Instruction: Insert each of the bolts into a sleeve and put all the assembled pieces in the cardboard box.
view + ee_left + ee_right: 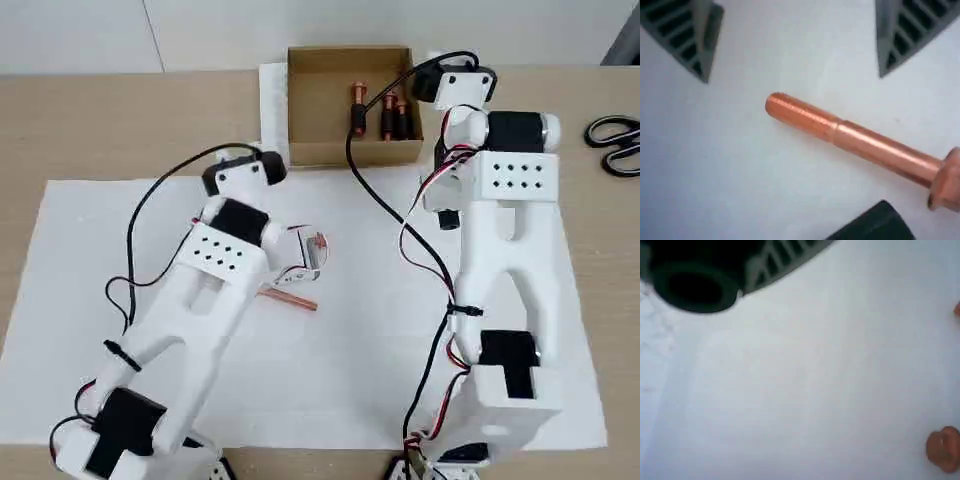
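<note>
A copper bolt [289, 298] lies flat on the white paper [340, 360] beside the left arm. In the left wrist view the same bolt [850, 137] lies just past the tips of my left gripper [792, 70], which is open and holds nothing. My left gripper [310, 255] hovers right beside the bolt. My right gripper [447, 205] is shut on a black sleeve [447, 217] over the paper, in front of the cardboard box [300, 100]. The sleeve [690, 287] shows its open end. Three assembled pieces [385, 115] lie in the box.
Scissors [615, 145] lie at the table's far right edge. A black part [875, 222] pokes into the left wrist view near the bolt's head. A copper bolt head [942, 447] sits on the paper in the right wrist view. Cables hang along both arms.
</note>
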